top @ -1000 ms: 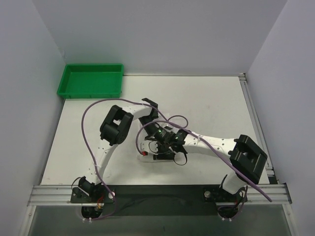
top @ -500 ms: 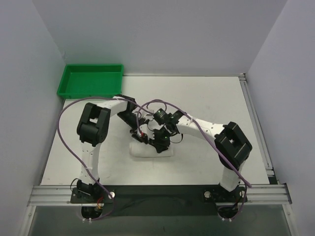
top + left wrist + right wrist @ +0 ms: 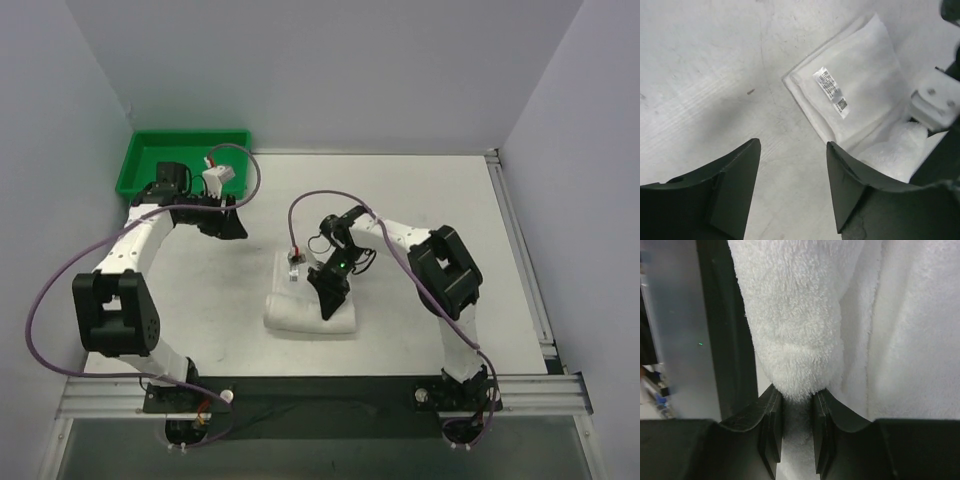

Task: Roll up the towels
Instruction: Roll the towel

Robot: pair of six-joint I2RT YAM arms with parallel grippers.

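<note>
Right gripper (image 3: 797,426): clamped on towel (image 3: 800,315) fold; roll it slowly, edges aligned.
Left gripper (image 3: 792,165): spread, empty, near tabletop (image 3: 450,200) far-left corner; you are away from the roll.

Overhead view. White table (image 3: 420,200) with green tray (image 3: 185,133) at far-left corner. Reaching to that corner: left arm (image 3: 125,240); left gripper (image 3: 222,222) over bare table just beside tray's near edge, well apart from towel (image 3: 300,315). Bent back toward centre: right arm (image 3: 400,235); right gripper (image 3: 330,298) pointing down, dark fingers touching towel's top, jaw state not discernible from above. Towel white, folded into compact bundle mid-table, small label (image 3: 295,262) at far end. Looping from both arms: purple cables (image 3: 40,300). Both bases on aluminium rail (image 3: 320,392) along near edge.
</note>
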